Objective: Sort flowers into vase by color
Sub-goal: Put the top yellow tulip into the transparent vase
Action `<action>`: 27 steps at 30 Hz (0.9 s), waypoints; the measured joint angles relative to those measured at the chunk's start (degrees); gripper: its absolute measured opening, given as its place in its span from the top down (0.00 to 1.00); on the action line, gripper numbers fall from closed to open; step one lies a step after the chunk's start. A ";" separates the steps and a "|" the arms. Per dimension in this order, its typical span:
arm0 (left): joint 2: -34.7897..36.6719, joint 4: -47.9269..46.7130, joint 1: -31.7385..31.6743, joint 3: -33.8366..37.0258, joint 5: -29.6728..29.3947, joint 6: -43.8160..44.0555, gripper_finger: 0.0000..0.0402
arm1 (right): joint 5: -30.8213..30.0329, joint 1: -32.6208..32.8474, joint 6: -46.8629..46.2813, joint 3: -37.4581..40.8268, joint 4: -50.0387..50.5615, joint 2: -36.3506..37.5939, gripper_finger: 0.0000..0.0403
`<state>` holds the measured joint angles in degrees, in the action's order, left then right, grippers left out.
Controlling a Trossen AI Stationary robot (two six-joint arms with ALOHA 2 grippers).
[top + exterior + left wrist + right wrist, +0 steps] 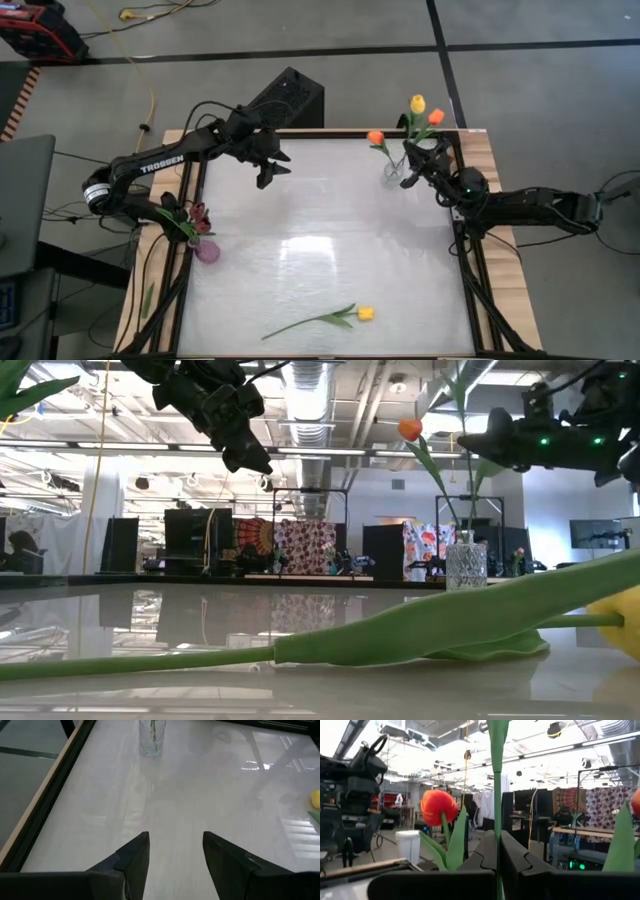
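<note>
My right gripper (411,174) is at the far right of the table, beside a clear glass vase (392,172), and is shut on a tulip's green stem (497,795). The vase holds two orange tulips (375,137) and a yellow one (417,103). My left gripper (270,168) hangs open above the far left part of the table (172,852), touching nothing. A yellow tulip (340,317) lies flat near the near edge. Dark red tulips (198,218) stand in a purple vase (207,250) at the left edge. My right gripper pinches a thin green stem (497,822) between its two fingers, which lie across it. The stem stands upright and runs up out of the wrist view, so its head cannot be told. In the low view the stems go down into the glass vase (465,565).
A black frame and a wooden rim (478,300) run round the white table. The middle of the table (330,240) is bare and glossy. A black box (290,100) stands beyond the far edge, behind the left arm.
</note>
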<state>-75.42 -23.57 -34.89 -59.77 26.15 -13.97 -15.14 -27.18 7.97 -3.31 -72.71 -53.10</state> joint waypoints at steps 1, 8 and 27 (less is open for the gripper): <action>0.00 0.02 0.00 0.00 0.00 0.15 0.57 | 0.00 0.00 -0.01 0.00 -0.59 -0.36 0.94; 0.00 0.15 0.00 0.00 0.00 1.13 0.57 | -0.06 -2.05 -2.40 0.00 -7.91 -8.86 0.94; 0.00 0.94 0.00 0.00 -0.02 0.91 0.57 | 0.13 -2.34 -5.07 -0.15 -17.09 -18.14 0.94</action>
<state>-75.42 -22.63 -34.89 -59.77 26.13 -13.06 -15.00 -29.52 2.89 -3.46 -89.80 -71.24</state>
